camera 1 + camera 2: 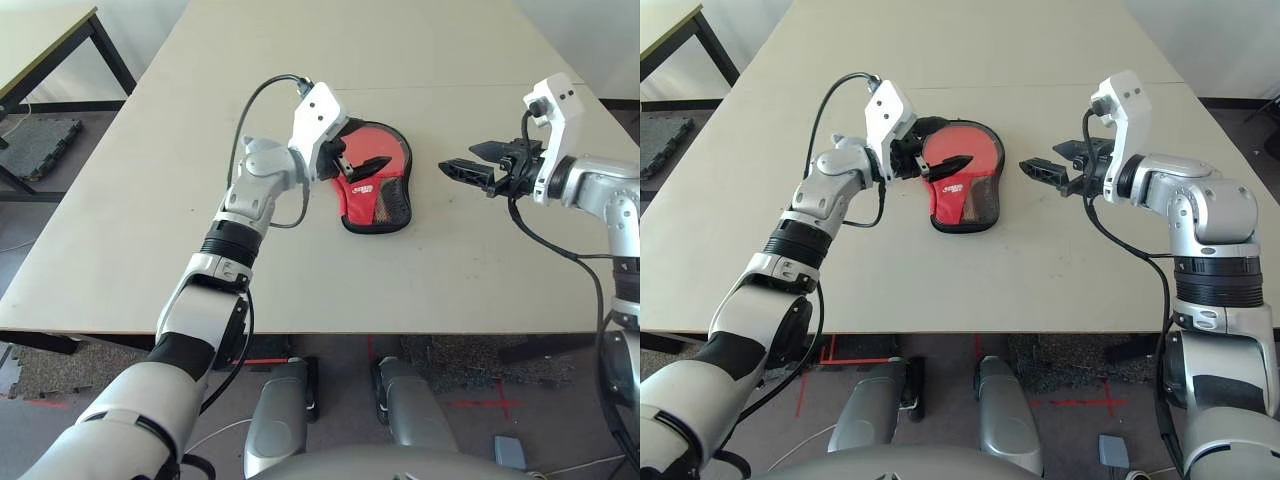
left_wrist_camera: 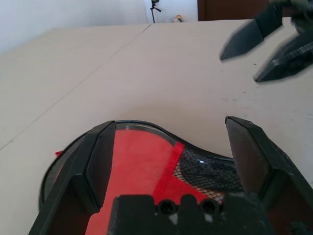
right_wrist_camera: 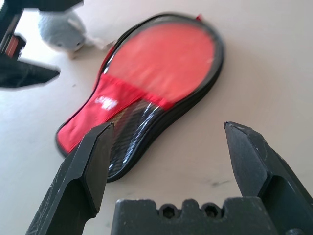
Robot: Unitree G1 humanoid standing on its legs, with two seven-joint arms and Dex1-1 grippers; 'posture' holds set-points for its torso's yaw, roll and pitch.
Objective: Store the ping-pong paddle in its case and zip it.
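Large pale beige table (image 1: 150, 200), seam line running across far half. Small grey plush (image 3: 61, 30) lying on tabletop. Second table with black metal legs (image 1: 60, 35) at far left, well apart from main table. Dark rubber mat (image 1: 40, 145) on grey floor beneath it. Red tape marks (image 1: 485, 405) on floor at near side, below table edge. Small grey box (image 1: 510, 450) on floor near right. Black tripod (image 2: 156, 7) against far white wall, brown door (image 2: 230, 9) beside it.
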